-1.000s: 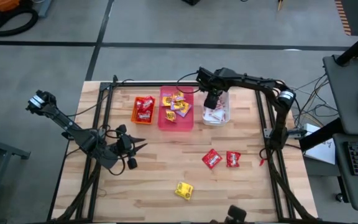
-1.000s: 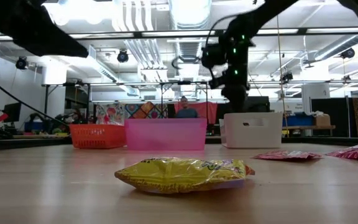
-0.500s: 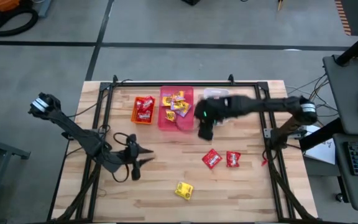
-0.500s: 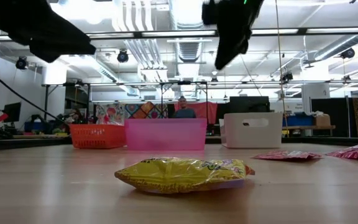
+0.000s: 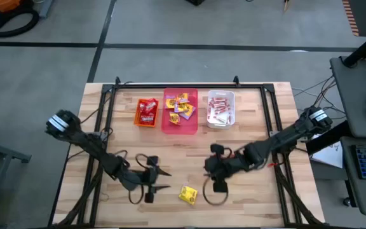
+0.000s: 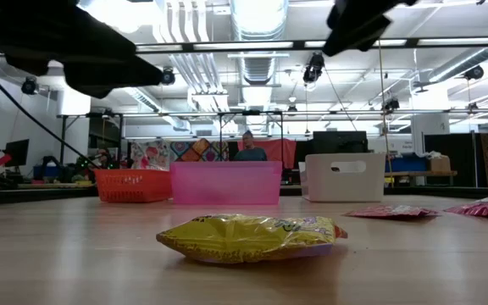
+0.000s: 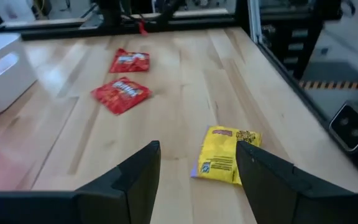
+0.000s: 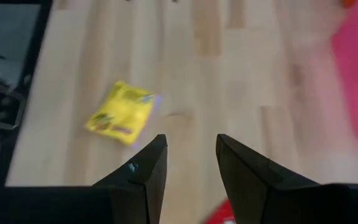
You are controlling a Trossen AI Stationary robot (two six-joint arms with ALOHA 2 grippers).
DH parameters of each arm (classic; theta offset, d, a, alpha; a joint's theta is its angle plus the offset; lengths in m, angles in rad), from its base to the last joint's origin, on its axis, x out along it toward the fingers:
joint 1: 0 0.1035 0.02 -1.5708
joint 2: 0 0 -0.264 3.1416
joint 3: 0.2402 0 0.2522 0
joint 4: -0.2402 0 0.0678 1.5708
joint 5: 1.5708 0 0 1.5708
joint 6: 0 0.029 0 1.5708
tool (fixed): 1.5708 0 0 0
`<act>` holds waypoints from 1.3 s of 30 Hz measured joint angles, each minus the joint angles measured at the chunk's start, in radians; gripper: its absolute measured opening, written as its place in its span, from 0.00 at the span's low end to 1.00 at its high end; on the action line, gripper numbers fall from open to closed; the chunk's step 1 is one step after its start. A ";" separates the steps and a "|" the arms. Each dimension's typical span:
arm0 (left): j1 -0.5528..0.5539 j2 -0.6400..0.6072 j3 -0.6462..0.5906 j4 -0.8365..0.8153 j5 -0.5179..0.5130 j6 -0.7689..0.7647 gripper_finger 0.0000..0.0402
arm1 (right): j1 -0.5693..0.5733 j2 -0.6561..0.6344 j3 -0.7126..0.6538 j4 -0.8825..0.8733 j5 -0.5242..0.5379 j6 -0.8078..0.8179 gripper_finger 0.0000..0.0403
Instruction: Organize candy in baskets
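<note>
Now that the right gripper [image 5: 216, 180] has left the white bin [image 5: 221, 109] and swung down to the near middle of the table, you can treat the last drop as finished: the white bin again shows its red-and-white wrapped sticks [image 5: 219, 111] unobstructed, where the arm covered it a second ago. The right gripper's fingers [image 8: 151, 169] stand apart with a moderate gap and hold nothing. It hangs above the bare wood between the yellow packet [image 5: 188, 194] and the two red packets [image 7: 127, 93], which the high view now hides beneath the right arm. The left gripper [image 5: 159, 180] has also advanced from the left side toward the centre; its fingers [image 7: 140, 177] are spread wide and empty, with the yellow packet lying just beyond and between their tips. Both arms now converge on the same yellow packet, so you should expect a risk of the two grippers meeting. Three loose packets remain on the table. The orange basket [image 5: 147, 112] holds red packets and the pink basket [image 5: 180, 111] holds yellow packets, so sorting appears near completion.
</note>
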 joint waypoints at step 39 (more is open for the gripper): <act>-0.056 0.330 0.179 -0.017 -0.029 -0.107 0.48 | 0.160 0.498 0.054 0.456 0.005 -0.333 0.33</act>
